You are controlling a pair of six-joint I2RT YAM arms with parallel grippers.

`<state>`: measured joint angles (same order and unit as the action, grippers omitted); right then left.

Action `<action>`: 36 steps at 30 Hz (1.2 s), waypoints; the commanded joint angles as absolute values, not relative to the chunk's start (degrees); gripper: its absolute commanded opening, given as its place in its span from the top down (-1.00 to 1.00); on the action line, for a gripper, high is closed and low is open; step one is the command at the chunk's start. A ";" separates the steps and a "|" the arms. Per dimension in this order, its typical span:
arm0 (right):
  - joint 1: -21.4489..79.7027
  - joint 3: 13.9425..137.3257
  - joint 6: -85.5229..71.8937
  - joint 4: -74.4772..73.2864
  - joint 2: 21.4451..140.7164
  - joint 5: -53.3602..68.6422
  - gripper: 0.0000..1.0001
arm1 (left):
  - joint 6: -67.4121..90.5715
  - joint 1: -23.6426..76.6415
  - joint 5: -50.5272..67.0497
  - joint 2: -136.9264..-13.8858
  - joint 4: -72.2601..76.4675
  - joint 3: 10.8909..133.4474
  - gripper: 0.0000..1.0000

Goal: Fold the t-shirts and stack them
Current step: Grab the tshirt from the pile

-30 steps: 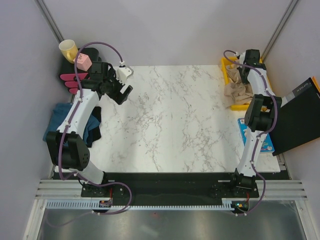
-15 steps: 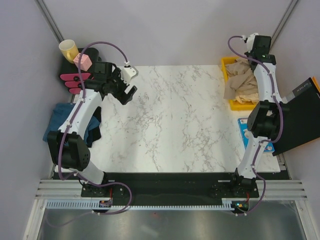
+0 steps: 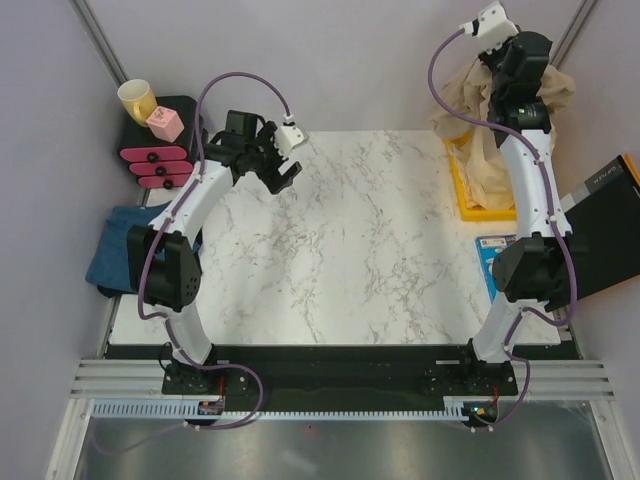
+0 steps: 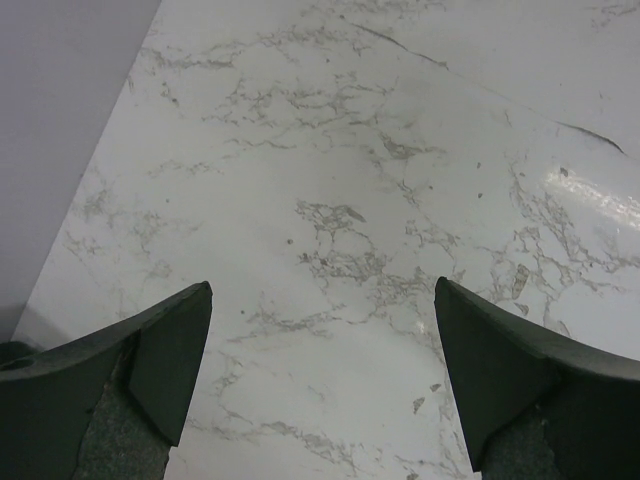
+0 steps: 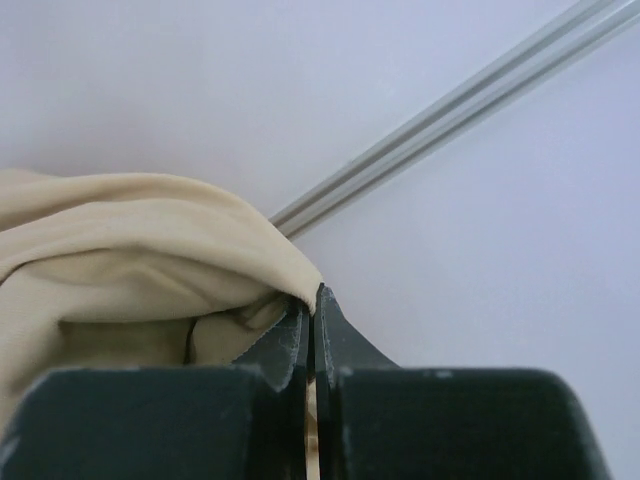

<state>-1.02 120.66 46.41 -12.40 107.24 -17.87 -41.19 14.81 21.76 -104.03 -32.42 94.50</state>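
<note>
Upper right, my right jaws clamp a tan tee [image 3: 462, 105] hanging over the yellow bin [image 3: 480, 212], maybe touching it; left jaws stand wide above the bench [image 3: 350, 250].

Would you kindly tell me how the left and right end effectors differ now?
The left end effector is wide open and empty; the right end effector is shut on a beige t-shirt. The left faces the marble table; the right faces the wall. Both are dark.
</note>
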 commanded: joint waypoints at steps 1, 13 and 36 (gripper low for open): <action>-0.35 126.55 55.70 -0.44 108.62 -22.82 1.00 | -43.16 16.96 22.68 -106.61 -28.65 100.02 -0.99; -3.16 131.65 58.98 6.06 117.77 -35.76 1.00 | -41.75 17.49 21.89 -103.02 -27.25 95.55 -0.99; -5.89 119.79 44.21 -8.88 120.76 -32.35 1.00 | -43.33 17.58 18.19 -97.56 -25.23 87.80 -0.99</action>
